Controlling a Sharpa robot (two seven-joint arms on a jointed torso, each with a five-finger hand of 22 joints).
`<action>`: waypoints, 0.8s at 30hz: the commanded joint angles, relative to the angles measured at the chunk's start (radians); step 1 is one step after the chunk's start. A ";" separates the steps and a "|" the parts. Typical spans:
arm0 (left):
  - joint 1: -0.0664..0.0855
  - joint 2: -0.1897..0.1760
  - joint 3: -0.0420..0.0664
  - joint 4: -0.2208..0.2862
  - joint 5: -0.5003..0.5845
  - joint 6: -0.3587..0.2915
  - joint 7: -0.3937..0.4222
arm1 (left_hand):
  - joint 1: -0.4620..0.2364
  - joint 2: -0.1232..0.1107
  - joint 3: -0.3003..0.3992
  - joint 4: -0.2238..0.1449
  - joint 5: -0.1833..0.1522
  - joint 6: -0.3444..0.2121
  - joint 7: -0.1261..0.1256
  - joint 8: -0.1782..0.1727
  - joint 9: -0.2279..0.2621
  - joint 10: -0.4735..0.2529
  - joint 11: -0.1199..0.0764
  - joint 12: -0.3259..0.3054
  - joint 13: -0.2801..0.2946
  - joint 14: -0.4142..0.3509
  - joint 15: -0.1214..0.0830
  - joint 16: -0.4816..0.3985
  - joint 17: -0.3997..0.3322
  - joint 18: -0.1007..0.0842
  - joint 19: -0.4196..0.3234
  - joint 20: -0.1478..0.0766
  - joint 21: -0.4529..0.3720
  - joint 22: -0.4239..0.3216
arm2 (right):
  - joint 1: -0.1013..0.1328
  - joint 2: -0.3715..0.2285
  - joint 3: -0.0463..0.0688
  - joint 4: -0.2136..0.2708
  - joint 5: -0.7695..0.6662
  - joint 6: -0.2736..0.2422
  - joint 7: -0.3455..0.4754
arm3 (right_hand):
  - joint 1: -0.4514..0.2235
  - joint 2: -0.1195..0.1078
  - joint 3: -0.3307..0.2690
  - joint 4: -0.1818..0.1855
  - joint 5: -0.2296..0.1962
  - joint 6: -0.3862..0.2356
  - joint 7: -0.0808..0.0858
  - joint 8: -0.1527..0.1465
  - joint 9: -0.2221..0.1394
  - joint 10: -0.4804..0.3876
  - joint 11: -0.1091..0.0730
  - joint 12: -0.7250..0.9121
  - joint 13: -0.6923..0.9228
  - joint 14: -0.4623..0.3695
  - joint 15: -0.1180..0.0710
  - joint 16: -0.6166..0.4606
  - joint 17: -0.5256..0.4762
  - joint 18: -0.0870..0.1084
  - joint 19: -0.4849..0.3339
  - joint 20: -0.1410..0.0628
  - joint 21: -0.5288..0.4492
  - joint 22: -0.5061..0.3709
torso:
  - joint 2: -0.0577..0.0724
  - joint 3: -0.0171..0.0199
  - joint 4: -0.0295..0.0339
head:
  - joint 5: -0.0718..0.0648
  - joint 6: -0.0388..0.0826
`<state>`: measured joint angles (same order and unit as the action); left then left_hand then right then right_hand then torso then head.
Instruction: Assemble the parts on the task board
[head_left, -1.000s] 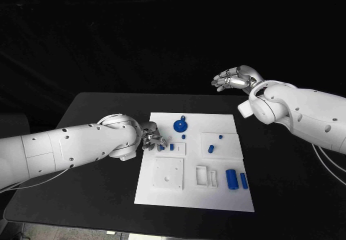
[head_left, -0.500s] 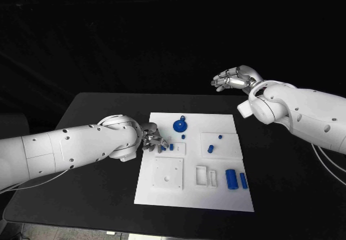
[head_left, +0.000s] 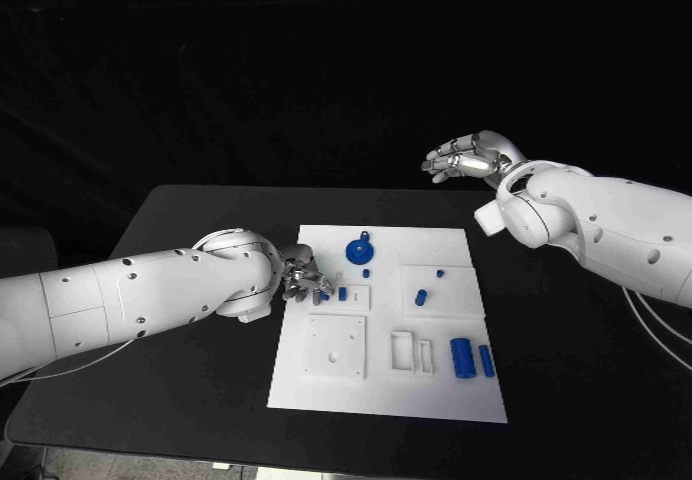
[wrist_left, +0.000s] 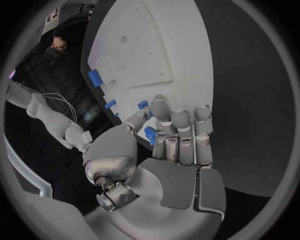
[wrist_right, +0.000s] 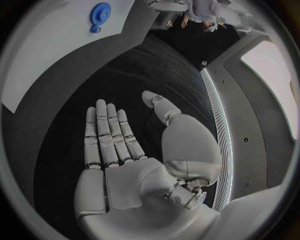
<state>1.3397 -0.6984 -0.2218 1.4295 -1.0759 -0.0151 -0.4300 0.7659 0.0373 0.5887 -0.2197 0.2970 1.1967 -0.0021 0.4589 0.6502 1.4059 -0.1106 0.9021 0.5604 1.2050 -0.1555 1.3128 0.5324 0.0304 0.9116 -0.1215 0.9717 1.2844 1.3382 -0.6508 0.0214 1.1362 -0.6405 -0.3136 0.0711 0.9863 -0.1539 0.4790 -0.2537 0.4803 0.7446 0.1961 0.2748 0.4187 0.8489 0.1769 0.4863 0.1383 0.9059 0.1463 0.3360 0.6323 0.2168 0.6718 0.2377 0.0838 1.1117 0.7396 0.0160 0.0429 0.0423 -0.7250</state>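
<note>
The white task board (head_left: 433, 395) lies mid-table. My left hand (head_left: 302, 279) hovers over its left edge and pinches a small blue part (wrist_left: 150, 134) between thumb and fingers (wrist_left: 179, 131); that part (head_left: 323, 293) shows beside a blue peg (head_left: 342, 292) standing in a small square recess. A blue gear (head_left: 359, 249) lies at the board's far end, also visible as the gear (wrist_right: 100, 11) in the right wrist view. Two blue cylinders (head_left: 463, 357) lie at the right near side. My right hand (head_left: 464, 155) hangs open above the table's far right, fingers (wrist_right: 106, 131) spread flat.
Small blue pegs (head_left: 421, 296) sit on the board's right half. A raised square plate (head_left: 335, 346) and two slots (head_left: 411, 350) occupy the near half. Black table (head_left: 173, 380) surrounds the board on all sides.
</note>
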 joint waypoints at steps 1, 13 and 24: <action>-0.003 -0.002 -0.002 -0.002 -0.023 0.010 -0.006 | 0.024 0.030 0.011 -0.020 0.004 -0.009 0.000 0.006 -0.002 0.006 0.001 0.005 -0.001 0.002 -0.004 0.006 0.001 -0.001 0.005 -0.125 -0.005 0.002 | -0.001 -0.001 0.000 0.001 0.000 0.011 0.010 | 0.004 0.000 -0.001 0.007 0.007 -0.008 0.034 0.006 -0.001 -0.004 0.001 0.004 -0.001 -0.007 0.003 -0.006 0.001 0.013 -0.006 0.003 -0.005 0.002 | 0.000 -0.0006 -0.0001 | 0.000 0.001; -0.003 -0.004 -0.002 -0.004 -0.046 0.018 -0.011 | 0.037 0.039 0.015 -0.039 0.030 -0.010 -0.001 0.008 -0.003 0.005 0.000 0.005 -0.004 0.003 -0.004 0.007 0.001 -0.002 0.007 -0.125 -0.007 0.005 | -0.001 0.000 0.000 0.000 0.000 0.011 0.010 | 0.002 0.000 -0.002 0.008 0.009 -0.008 0.034 0.006 -0.002 -0.004 0.001 0.005 -0.002 -0.007 0.003 -0.006 0.002 0.014 -0.006 0.003 -0.005 0.002 | 0.000 0.0002 0.0009 | 0.001 -0.001; -0.004 -0.003 -0.002 -0.003 -0.051 -0.010 -0.001 | 0.037 0.043 0.015 -0.039 0.034 -0.010 -0.001 0.008 -0.003 0.005 0.000 0.005 -0.004 0.003 -0.003 0.007 0.001 -0.002 0.008 -0.125 -0.007 0.006 | -0.002 0.000 0.000 0.000 0.000 0.010 0.010 | 0.001 0.000 -0.003 0.008 0.010 -0.008 0.035 0.006 -0.002 -0.004 0.001 0.005 -0.003 -0.007 0.003 -0.007 0.002 0.014 -0.007 0.004 -0.005 0.002 | 0.000 0.0010 0.0003 | 0.002 -0.002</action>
<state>1.3394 -0.7018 -0.2217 1.4267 -1.1102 -0.0176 -0.4323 0.7685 0.0399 0.5803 -0.2297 0.3261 1.1942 -0.0044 0.4640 0.6482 1.4059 -0.1068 0.9020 0.5573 1.2066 -0.1505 1.3158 0.5321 0.0305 0.9152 -0.1251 0.9677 1.2889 1.3367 -0.6509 0.0214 1.1358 -0.6404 -0.3128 0.0713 0.9862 -0.1539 0.4762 -0.2510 0.4841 0.7445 0.1960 0.2748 0.4179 0.8489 0.1769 0.4863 0.1364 0.9059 0.1463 0.3360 0.6329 0.2167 0.6718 0.2377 0.0837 1.1124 0.7397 0.0165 0.0432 0.0440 -0.7275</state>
